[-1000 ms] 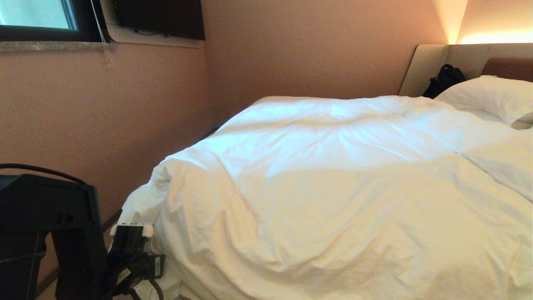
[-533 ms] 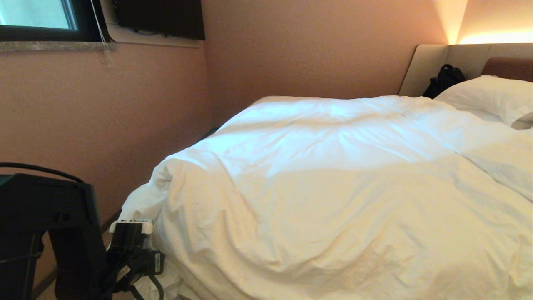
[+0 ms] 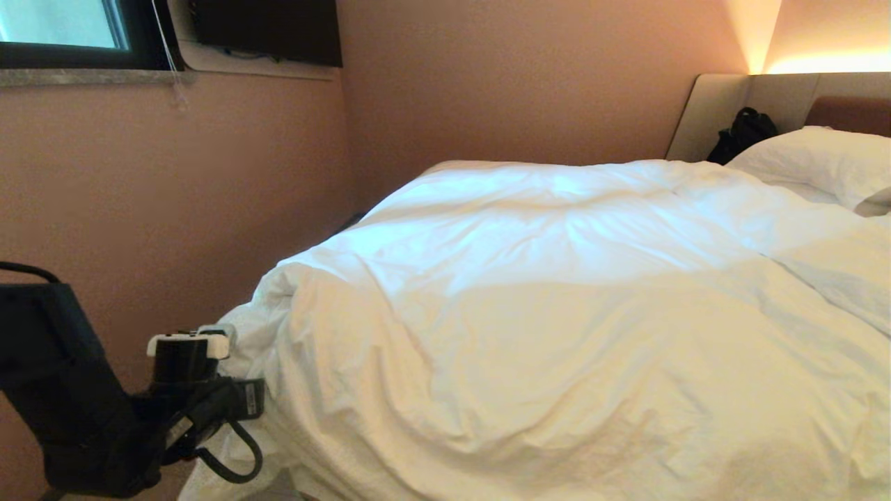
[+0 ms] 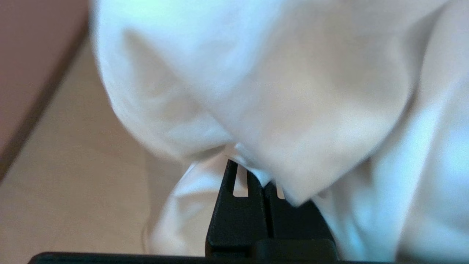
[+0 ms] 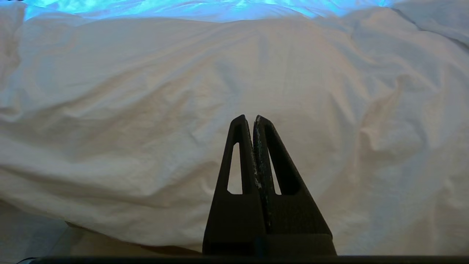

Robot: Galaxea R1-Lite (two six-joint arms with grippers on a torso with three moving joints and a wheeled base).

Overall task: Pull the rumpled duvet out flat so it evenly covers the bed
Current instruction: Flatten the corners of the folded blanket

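Observation:
The white duvet [image 3: 557,313] lies creased and puffy over the bed, whose beige headboard [image 3: 710,111] stands at the far right. At the duvet's near left corner is my left arm [image 3: 184,390]. In the left wrist view the left gripper [image 4: 253,172] is shut on a fold of the duvet [image 4: 293,91], and the cloth bunches over its black fingers [image 4: 234,205]. The corner hangs off the bed's side, above the floor. My right gripper [image 5: 253,119] is shut and holds nothing. It is level in front of the duvet [image 5: 183,73] and outside the head view.
A pink wall [image 3: 174,209] runs close along the bed's left side, leaving a narrow strip of beige floor [image 4: 55,183]. A window [image 3: 56,28] and a dark panel [image 3: 271,28] are high on that wall. A pillow [image 3: 821,163] and a black bag [image 3: 741,132] lie at the headboard.
My left arm has risen. The duvet's near left corner has come up with it.

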